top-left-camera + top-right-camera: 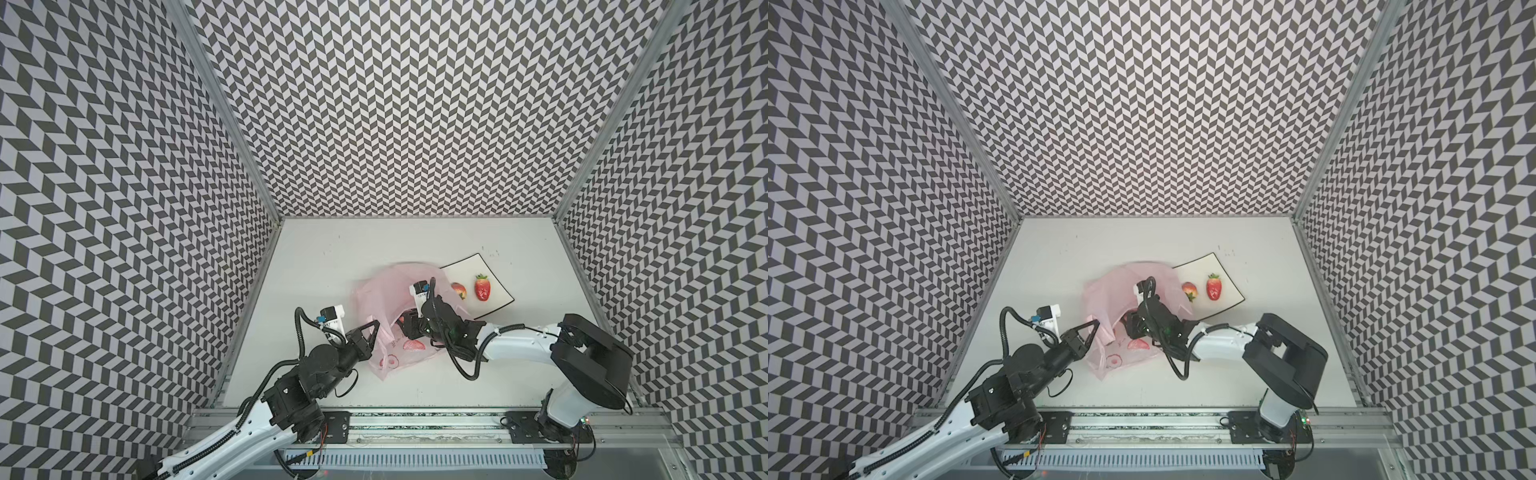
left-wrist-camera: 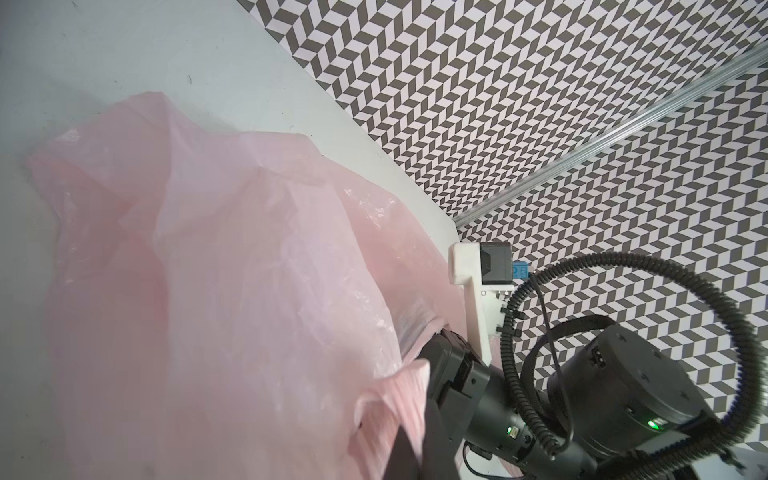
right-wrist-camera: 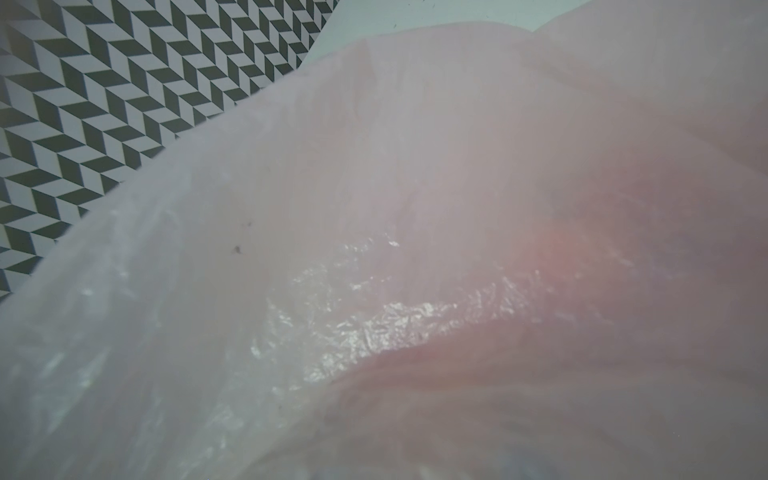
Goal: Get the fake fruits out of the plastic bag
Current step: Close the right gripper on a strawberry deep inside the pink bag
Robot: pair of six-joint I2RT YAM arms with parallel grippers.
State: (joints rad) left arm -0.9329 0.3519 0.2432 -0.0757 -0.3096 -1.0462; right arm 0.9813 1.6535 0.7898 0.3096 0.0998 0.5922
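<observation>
The left arm reaches in low from the near left, its gripper (image 1: 376,326) clenched on a pinch of the bag (image 1: 386,291) at the bag's left edge; in the left wrist view the film bunches into pleats where the dark fingers (image 2: 440,365) meet it. The right arm comes from the near right, elbow raised, forearm stretched leftward, wrist bent so its gripper (image 1: 405,324) is pushed into the bag's mouth. Its jaws are buried in plastic, and the right wrist view shows only pink film (image 3: 415,249) pressed near the lens, so I cannot tell whether they are parted or gripping anything.

The bag is thin, crinkly, translucent pale pink, with glossy wrinkles and flat red fruit prints on its near side. It lies slumped mid-table, its far right corner overlapping the plate (image 1: 494,278), a square white dish with a black rim.

On the plate lie a glossy red strawberry (image 1: 482,287) with a green cap and, just left of it, a small round orange-red fruit (image 1: 458,290) at the bag's edge. A faint reddish patch (image 3: 557,253) through the film may be a fruit inside.
</observation>
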